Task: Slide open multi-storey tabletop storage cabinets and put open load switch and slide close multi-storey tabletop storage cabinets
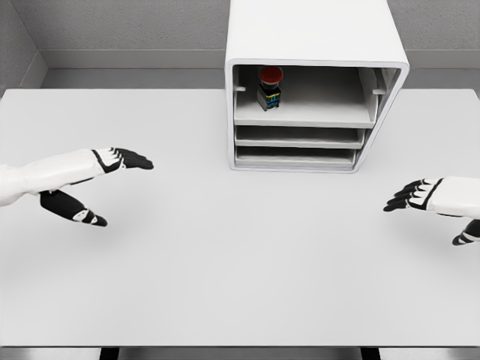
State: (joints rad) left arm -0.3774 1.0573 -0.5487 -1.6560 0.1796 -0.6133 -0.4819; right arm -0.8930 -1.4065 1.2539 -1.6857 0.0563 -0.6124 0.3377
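A white multi-storey storage cabinet [315, 45] stands at the back of the table, right of the middle. Its top drawer [304, 114] is pushed in, and two lower drawers sit pushed in beneath it. The load switch [270, 88], black with a red round cap, stands upright on the top drawer near its left side. My left hand [112, 176] hovers over the table's left part, fingers spread, holding nothing. My right hand [424, 199] hovers at the right edge, fingers relaxed and empty. Both hands are well apart from the cabinet.
The white table [240, 277] stretches wide in front of the cabinet. A grey wall [127, 30] runs behind it. The table's front edge lies near the bottom of the picture.
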